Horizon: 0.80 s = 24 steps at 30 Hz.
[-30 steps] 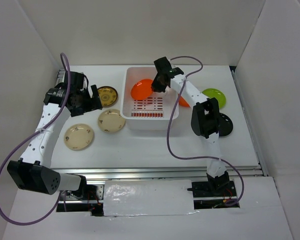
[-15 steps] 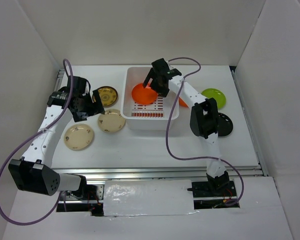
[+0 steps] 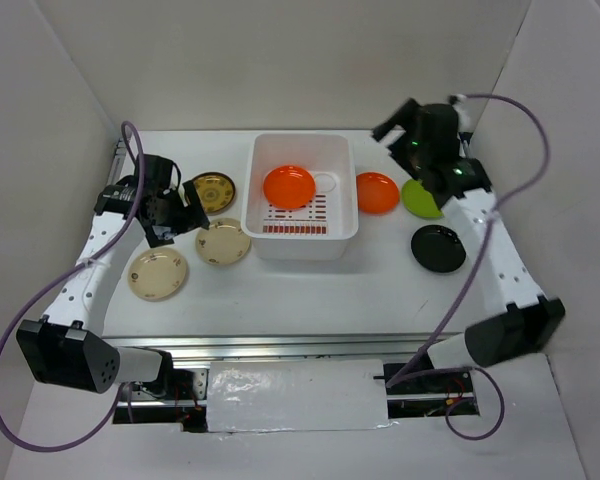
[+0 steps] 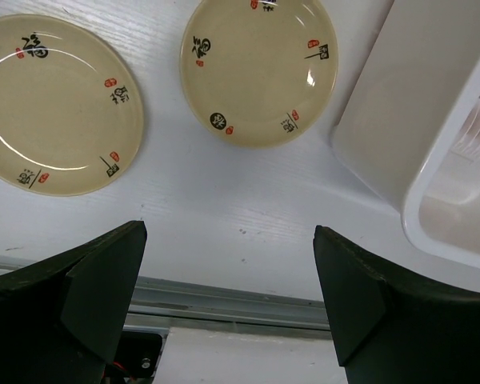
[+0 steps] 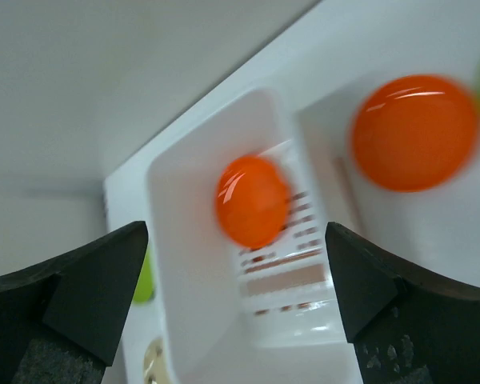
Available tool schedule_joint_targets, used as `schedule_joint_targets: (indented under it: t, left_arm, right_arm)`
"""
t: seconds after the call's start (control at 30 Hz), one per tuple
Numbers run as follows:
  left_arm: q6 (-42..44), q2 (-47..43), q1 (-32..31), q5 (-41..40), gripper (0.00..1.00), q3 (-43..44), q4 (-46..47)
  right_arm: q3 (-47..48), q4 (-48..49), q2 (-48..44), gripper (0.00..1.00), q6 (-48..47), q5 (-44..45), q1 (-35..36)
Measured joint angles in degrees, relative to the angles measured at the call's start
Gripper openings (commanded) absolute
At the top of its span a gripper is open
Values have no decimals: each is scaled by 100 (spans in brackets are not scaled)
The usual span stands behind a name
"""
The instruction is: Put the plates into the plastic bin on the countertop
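resting flat inside the plastic bin (image 3: pixel 305 245) is one orange plate (image 3: pixel 288 186), on the back left part of the base, just behind the red slot markings (image 3: pixel 295 212). the bin stands at the middle back of the white worktop (image 3: pixel 310 290). a second orange plate (image 3: pixel 377 192) lies on the worktop just beside the bin's right wall. a lime green plate (image 3: pixel 418 200) lies to its right, partly hidden by the right arm. a black plate (image 3: pixel 439 248) sits nearer the front, apart from both

left of the bin lies a brown-and-gold plate (image 3: pixel 214 190) toward the back. one cream plate (image 3: pixel 223 241) lies near the bin's front left corner, and another cream plate (image 3: pixel 159 273) lies further left and forward

the left end effector (image 4: pixel 230 230) hangs over the worktop left of the bin, near the brown-and-gold plate. its fingers are spread wide with nothing between them, and its wrist view looks down on both cream plates and a corner of the bin

the right end effector (image 3: pixel 392 128) is raised at the back right, beyond the second orange plate. its fingers also stand wide apart and empty. its blurred wrist view takes in the bin and both orange plates
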Motion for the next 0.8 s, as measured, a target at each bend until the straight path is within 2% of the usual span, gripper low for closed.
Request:
schedule_joint_targets:
  t: [0.07, 0.17, 0.23, 0.33, 0.4, 0.53, 0.8]
  left_arm:
    - [2, -28, -2, -17, 99, 0, 4]
    - [4, -81, -31, -55, 99, 0, 13]
    - [9, -107, -68, -61, 99, 0, 13]
    - [22, -109, -153, -57, 99, 22, -7]
    - [28, -111, -205, -59, 99, 24, -11]
    - [42, -111, -260, -52, 99, 24, -4]
    - [155, -120, -264, 92, 99, 24, 74]
  right_arm:
    - [-730, 142, -623, 100, 57, 35, -651]
    - [-2498, 332, -1541, 100, 258, -4, -2175]
    - [-3589, 273, -1808, 100, 378, -94, -2916]
    - [-4732, 109, -2041, 100, 487, -260, -3748]
    - [-5121, -37, -2284, 100, 529, -221, -3985]
    - [-5396, 138, -2527, 98, 612, -254, -4004]
    - [-5993, 1250, -1775, 87, 785, -763, -4037]
